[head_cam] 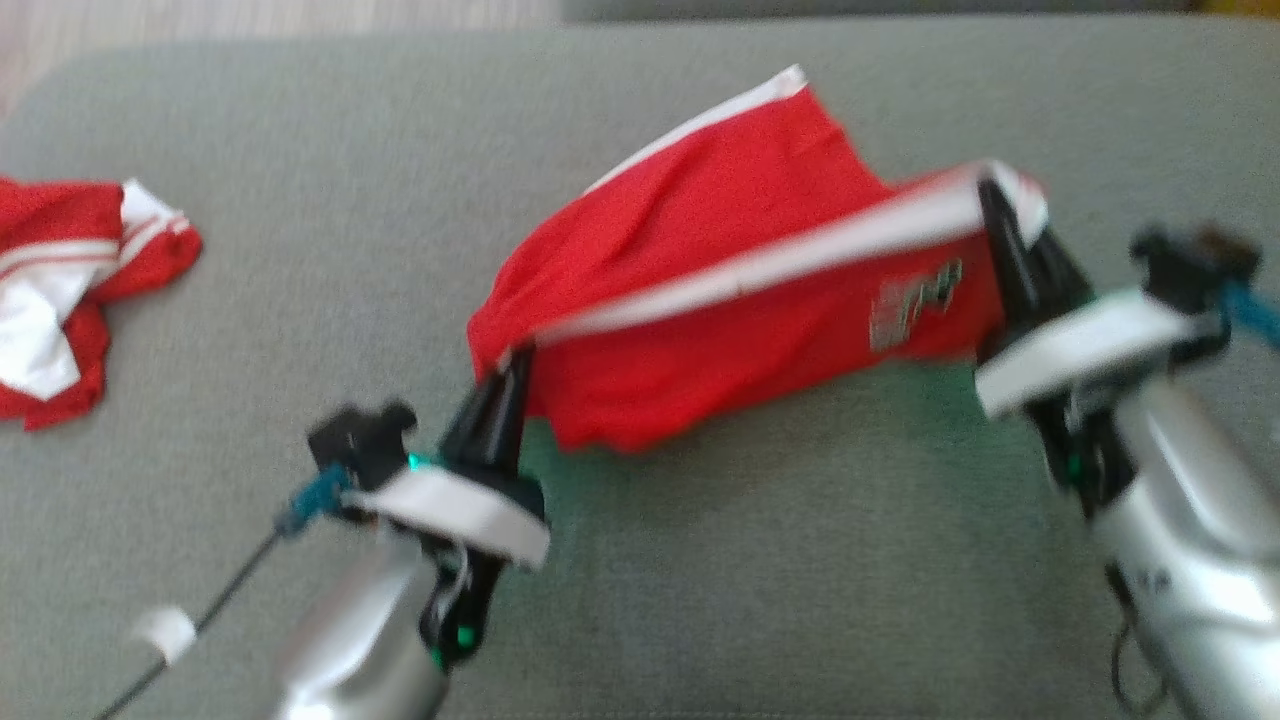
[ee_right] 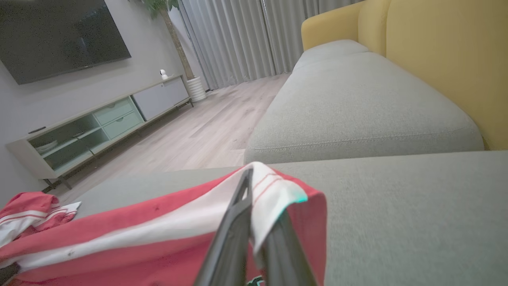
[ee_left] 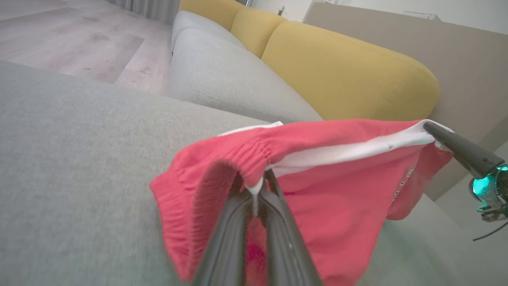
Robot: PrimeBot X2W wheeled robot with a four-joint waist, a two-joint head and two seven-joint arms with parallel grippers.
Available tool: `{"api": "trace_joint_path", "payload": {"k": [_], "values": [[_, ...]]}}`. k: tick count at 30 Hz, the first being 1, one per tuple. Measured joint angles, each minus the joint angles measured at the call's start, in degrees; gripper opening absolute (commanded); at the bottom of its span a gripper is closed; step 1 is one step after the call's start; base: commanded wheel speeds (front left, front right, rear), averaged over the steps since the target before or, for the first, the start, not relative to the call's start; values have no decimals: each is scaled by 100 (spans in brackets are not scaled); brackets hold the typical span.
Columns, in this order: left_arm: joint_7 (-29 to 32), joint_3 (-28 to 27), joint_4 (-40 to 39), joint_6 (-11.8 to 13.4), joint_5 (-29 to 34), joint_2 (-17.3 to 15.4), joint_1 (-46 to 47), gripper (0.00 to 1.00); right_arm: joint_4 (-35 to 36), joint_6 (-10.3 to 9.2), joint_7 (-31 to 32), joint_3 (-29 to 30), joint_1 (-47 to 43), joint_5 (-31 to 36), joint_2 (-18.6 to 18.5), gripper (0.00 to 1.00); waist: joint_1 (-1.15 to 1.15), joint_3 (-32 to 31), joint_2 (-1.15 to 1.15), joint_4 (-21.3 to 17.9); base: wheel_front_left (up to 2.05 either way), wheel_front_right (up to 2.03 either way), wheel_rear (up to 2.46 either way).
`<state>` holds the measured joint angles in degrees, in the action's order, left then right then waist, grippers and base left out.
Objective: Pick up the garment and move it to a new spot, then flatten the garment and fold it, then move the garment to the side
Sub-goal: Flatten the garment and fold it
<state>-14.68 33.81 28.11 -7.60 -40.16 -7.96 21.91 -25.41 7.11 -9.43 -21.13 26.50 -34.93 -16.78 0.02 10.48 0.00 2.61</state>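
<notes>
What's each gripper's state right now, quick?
Left gripper: shut on the red fabric garment with a white stripe, at its elastic edge.
Right gripper: shut on the same garment's opposite end.

We see our left pincer (ee_left: 257,184) clamped on the waistband of the red garment (ee_left: 329,198), the right pincer (ee_left: 436,133) pinching its white-striped far end, cloth stretched between them over the grey cushion (ee_left: 79,159), yellow backrest (ee_left: 349,75) behind.

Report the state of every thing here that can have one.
red garment: held up, stretched along its white stripe between both grippers, rest hanging.
left gripper: jaws shut on the red garment's gathered end.
right gripper: jaws shut on its white-trimmed end.
other red-and-white garment: crumpled, lying loose on the grey cushion.
</notes>
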Motion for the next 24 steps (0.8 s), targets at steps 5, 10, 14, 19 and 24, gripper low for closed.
{"api": "trace_joint_path", "payload": {"k": [5, 10, 14, 19, 24], "values": [[-1, -21, 232, 1, -154, 146, 649, 0, -669, 0, 216, -121, 1115, 199, 118, 0, 1, 465, 0, 224, 0, 0, 0], [-1, -46, 435, 1, -361, 266, 1031, 0, -1372, 0, 347, -311, 1919, 332, 238, 0, 0, 813, 0, 477, 0, 0, 0], [-1, -80, 499, 1, -450, 345, 1283, 0, -1909, 0, 338, -374, 2407, 383, 357, 0, -1, 1014, 0, 639, 0, 0, 0], [-1, -53, 644, 1, -491, 437, 1555, 0, -2613, 0, 174, -368, 2886, 559, 359, 0, -2, 1203, 0, 764, 0, 0, 0], [-1, -19, 730, 1, -490, 523, 1890, 0, -3195, 0, 33, -378, 3377, 783, 393, 0, -2, 1358, 0, 830, 0, 0, 0]]}}
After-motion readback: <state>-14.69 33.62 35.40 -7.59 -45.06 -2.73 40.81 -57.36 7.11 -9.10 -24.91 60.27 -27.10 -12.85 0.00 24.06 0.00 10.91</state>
